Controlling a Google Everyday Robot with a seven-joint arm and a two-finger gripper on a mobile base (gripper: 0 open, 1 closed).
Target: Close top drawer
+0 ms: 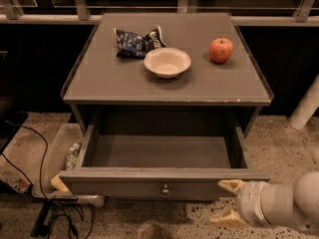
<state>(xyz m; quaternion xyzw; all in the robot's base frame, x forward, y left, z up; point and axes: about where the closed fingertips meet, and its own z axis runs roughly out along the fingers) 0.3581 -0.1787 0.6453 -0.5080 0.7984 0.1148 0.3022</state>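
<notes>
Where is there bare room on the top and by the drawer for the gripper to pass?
Free: the front strip of the top before the bowl; the whole inside of the drawer. The gripper hangs open by the drawer front's right end. Crowded: the back half of the top, with bag, bowl, apple; the floor left, with bin and cables.

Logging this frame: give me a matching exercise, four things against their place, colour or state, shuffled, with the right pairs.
Things:
1. apple
2. bowl
3. top drawer
4. gripper

Descriptions:
A. pulled out
B. red, on the right side of the cabinet top
C. open, low at the drawer front's right end
D. white, next to the snack bag

Pairs: 1-B; 2-D; 3-A; 4-C
</notes>
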